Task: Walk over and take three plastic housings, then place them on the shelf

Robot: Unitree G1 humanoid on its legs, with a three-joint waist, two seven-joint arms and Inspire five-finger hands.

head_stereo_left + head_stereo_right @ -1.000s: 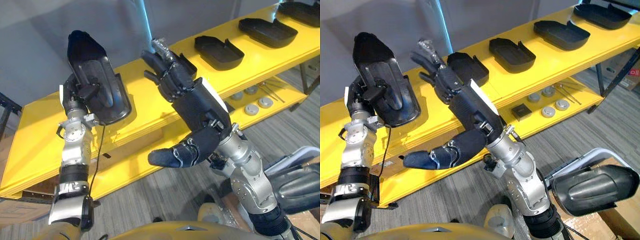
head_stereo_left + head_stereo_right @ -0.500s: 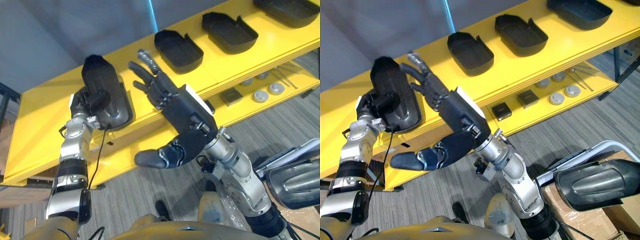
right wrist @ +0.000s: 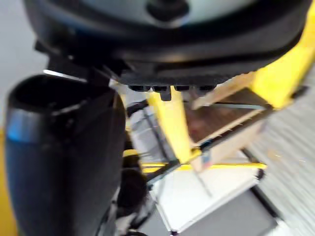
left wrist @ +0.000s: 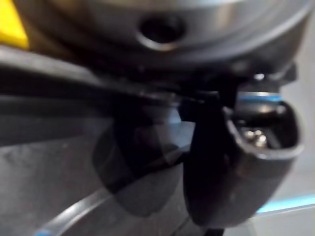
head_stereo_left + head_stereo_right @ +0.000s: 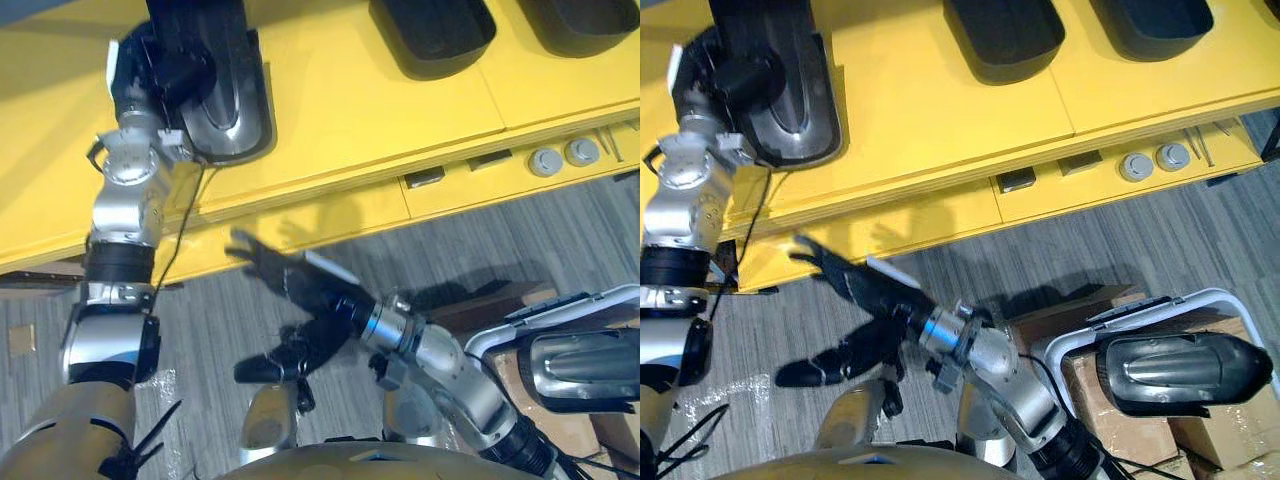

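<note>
My left hand (image 5: 158,72) is shut on a black plastic housing (image 5: 226,92), thumb hooked inside its hollow. The housing lies hollow side up on the left part of the yellow shelf (image 5: 350,110) top. In the left wrist view the thumb (image 4: 231,162) presses against the housing's dark wall (image 4: 74,162). Two more black housings (image 5: 1005,35) (image 5: 1150,20) lie further right on the same shelf. My right hand (image 5: 312,292) hangs low over the grey floor in front of the shelf, open with fingers spread and holding nothing.
A white bin (image 5: 1080,345) at the lower right holds another black housing (image 5: 1185,368), on cardboard boxes (image 5: 1120,400). The lower yellow shelf carries round grey parts (image 5: 558,157) and small dark blocks (image 5: 425,178).
The view has tilted down toward the shelf and floor. My right arm dropped from in front of the shelf to low above the floor. The left hand lowered its housing onto the shelf.
</note>
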